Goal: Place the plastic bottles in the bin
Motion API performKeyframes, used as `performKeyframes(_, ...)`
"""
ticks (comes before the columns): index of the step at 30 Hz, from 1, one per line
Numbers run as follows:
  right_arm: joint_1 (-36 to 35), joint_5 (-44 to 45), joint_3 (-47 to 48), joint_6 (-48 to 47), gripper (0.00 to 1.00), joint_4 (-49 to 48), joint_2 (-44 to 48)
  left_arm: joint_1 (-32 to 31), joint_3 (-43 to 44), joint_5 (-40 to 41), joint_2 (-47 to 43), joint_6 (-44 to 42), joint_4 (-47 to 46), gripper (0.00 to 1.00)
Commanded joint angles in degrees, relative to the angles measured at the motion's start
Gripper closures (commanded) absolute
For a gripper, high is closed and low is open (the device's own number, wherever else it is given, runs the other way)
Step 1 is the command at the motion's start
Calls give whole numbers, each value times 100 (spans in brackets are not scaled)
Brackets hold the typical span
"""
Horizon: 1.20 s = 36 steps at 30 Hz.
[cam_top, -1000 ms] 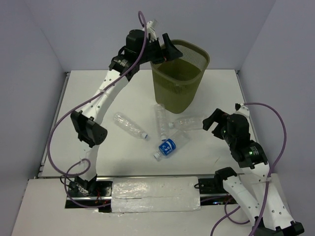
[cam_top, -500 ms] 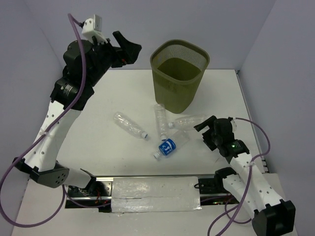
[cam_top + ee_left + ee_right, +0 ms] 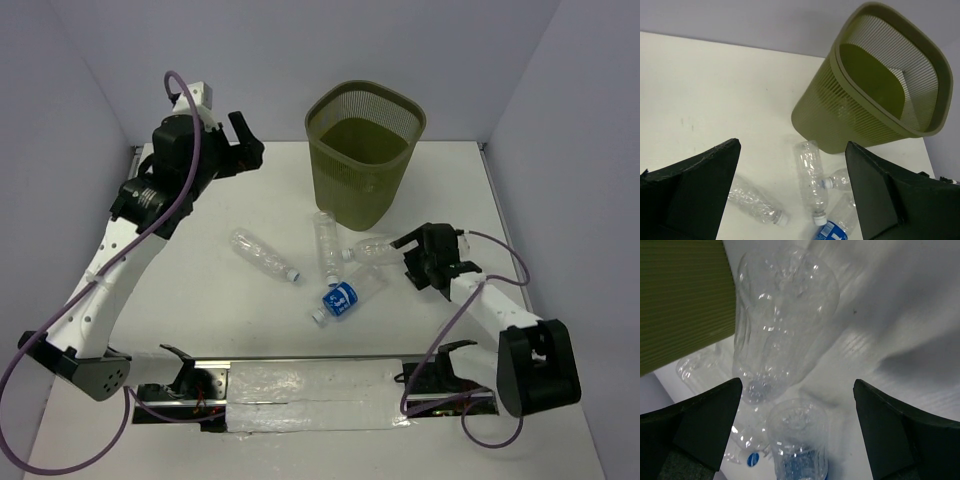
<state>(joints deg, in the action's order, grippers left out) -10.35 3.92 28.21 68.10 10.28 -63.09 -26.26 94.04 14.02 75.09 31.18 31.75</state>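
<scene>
Four clear crinkled plastic bottles lie on the white table in front of the olive-green mesh bin (image 3: 365,150): one at the left (image 3: 262,257), one in the middle (image 3: 327,245), one at the right (image 3: 378,248), and a blue-labelled one (image 3: 347,295) nearest. My left gripper (image 3: 252,145) is open and empty, raised to the left of the bin; its view shows the bin (image 3: 890,60) and the bottles (image 3: 812,182) below. My right gripper (image 3: 408,262) is open and low, just right of the right-hand bottle (image 3: 780,330), with nothing between its fingers.
The bin's wall (image 3: 685,300) fills the upper left of the right wrist view. Grey walls enclose the table on three sides. A foil-covered strip (image 3: 315,395) runs along the near edge between the arm bases.
My left gripper has drawn back from the bin's rim to the left. My right gripper has stretched forward and down toward the bottles.
</scene>
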Motion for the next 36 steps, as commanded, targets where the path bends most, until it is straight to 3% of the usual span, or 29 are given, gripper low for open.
performKeyframes(1, 173, 12, 325, 72, 0, -694, -466, 95, 36, 390, -328, -288, -134, 1)
performKeyframes(14, 472, -357, 422, 415, 2, -1696, -1732, 306, 9, 637, -416, -534, 104, 1)
performKeyframes(17, 472, -217, 545, 520, 11, -1530, -1873, 323, -52, 593, -451, -508, 95, 1)
performKeyframes(18, 472, -173, 563, 547, 20, -1495, -1926, 323, -78, 576, -469, -490, 86, 1)
performKeyframes(20, 481, -41, 633, 530, 28, -1355, -1909, 332, -140, 575, -495, -481, 86, 1)
performKeyframes(21, 473, 46, 660, 503, 36, -1267, -1787, 341, -149, 575, -495, -481, 95, 1)
performKeyframes(24, 516, 415, 730, 337, 45, -916, -1331, 350, -167, 602, -513, -499, 130, 1)
performKeyframes(29, 595, 1496, 1063, -399, 46, 122, -153, 394, -202, 558, -504, -394, 156, 1)
performKeyframes(36, 710, 2288, 2020, -1983, 46, 939, 1509, 622, 185, 1059, -3, 107, 1035, 1)
